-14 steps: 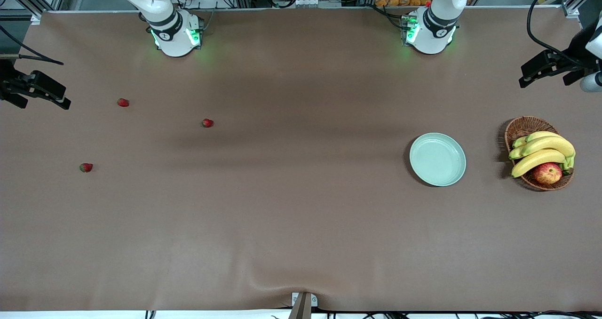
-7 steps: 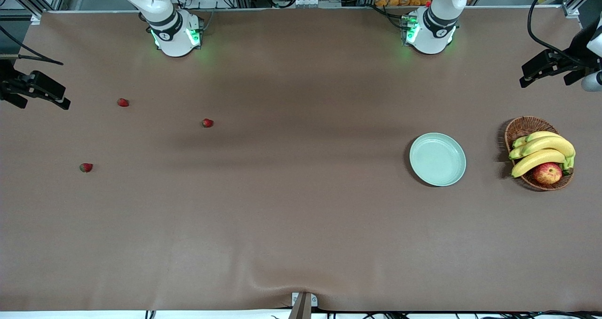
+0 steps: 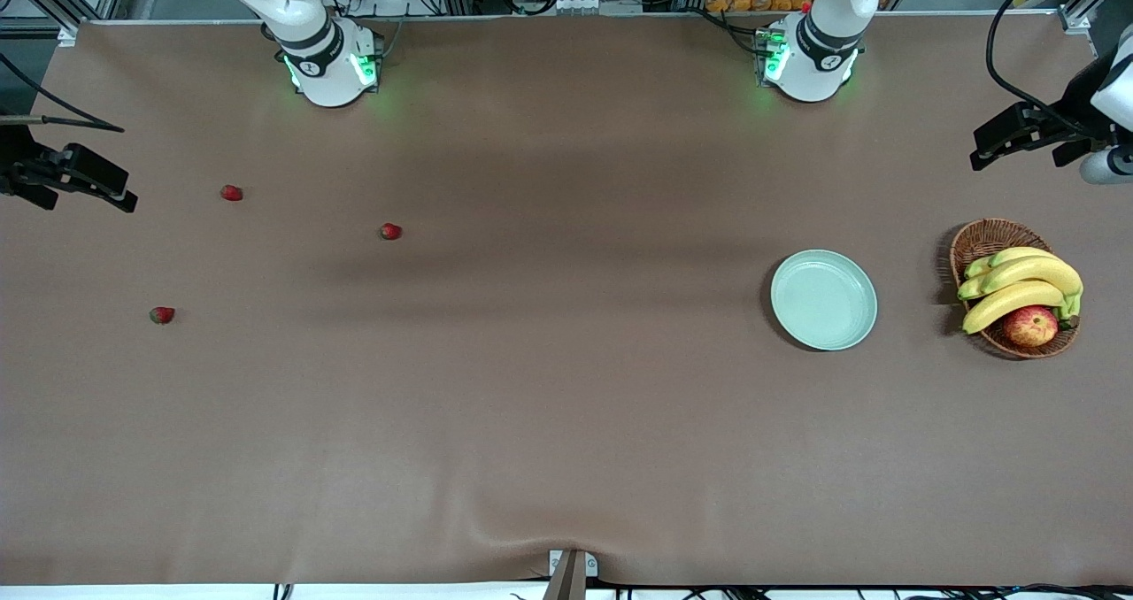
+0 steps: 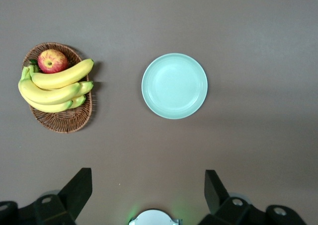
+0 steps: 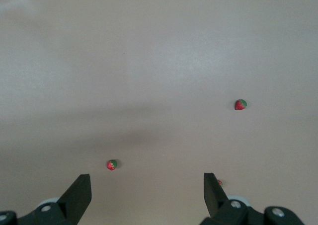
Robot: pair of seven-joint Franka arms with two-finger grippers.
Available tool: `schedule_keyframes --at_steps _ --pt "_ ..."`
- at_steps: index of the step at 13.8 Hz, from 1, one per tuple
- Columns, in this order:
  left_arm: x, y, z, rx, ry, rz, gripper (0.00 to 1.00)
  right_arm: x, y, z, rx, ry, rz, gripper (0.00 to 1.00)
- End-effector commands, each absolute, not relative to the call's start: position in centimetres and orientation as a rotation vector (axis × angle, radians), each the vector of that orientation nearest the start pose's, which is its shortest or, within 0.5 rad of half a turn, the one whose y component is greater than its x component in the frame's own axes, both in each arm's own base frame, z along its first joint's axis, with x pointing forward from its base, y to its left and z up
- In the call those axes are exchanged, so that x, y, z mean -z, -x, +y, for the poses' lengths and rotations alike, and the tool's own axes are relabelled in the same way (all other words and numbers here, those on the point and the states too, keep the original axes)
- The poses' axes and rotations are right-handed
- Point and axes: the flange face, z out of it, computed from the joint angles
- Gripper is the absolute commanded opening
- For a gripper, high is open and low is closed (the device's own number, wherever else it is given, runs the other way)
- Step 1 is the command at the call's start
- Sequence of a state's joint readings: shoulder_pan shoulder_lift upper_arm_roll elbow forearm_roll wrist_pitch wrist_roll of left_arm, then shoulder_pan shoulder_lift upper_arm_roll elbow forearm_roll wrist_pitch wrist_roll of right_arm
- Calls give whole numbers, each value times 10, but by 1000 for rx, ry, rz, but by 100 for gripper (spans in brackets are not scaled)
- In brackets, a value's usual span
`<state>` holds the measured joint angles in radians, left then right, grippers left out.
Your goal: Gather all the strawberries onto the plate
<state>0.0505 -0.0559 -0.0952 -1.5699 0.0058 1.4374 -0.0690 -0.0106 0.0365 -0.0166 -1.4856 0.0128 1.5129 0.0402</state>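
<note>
Three strawberries are seen lying on the brown counter (image 3: pixel 566 423) toward the right arm's end, all well apart from one another. The first strawberry (image 3: pixel 231 193) lies farthest from the front camera, the second strawberry (image 3: pixel 390 231) lies closer to the middle of the counter, and the third strawberry (image 3: pixel 161 315) lies nearest to the front camera of the three. In the right wrist view two of them are shown plainly (image 5: pixel 112 164) (image 5: pixel 240 105), and a third is glimpsed just beside one finger of the right gripper.

The plate (image 3: pixel 823 299) is placed toward the left arm's end of the counter, empty, well apart from every strawberry. A wicker basket (image 3: pixel 984 239) is set beside it, closer to the left arm's end, and is filled with bananas (image 3: pixel 1022 286) and an apple (image 3: pixel 1030 326).

The right gripper (image 3: pixel 75 180) is held in the air over the counter's edge at the right arm's end, its jaws released and nothing between them. The left gripper (image 3: pixel 1018 135) is held in the air over the counter at the left arm's end, above the plate and the basket, its jaws likewise spread wide and grasping nothing
</note>
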Motion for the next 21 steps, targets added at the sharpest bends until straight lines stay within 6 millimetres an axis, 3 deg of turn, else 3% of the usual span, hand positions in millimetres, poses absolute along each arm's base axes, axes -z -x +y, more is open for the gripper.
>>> schedule_keyframes --at_steps 1,4,10,12,15,18,21 --pt "-650 -521 -26 -142 3129 -5 100 -606 -579 -60 -84 3109 228 100" --pt "-643 -521 -26 -161 3109 1 100 -576 -587 -93 -168 3101 305 100" --pt "-643 -522 -33 -155 3106 24 100 -509 -593 -190 -260 3124 340 100" --pt "-639 -525 -32 -162 3104 24 100 -470 -596 -218 -307 3127 324 100" --pt "-638 -526 -30 -167 3104 17 100 -428 -603 -232 -308 3114 331 100" --pt "-639 -527 -32 -146 3106 22 100 -366 -599 -249 -283 3118 113 100" --pt "-638 -526 -29 -153 3107 18 100 -323 -593 -246 -307 3109 104 100"
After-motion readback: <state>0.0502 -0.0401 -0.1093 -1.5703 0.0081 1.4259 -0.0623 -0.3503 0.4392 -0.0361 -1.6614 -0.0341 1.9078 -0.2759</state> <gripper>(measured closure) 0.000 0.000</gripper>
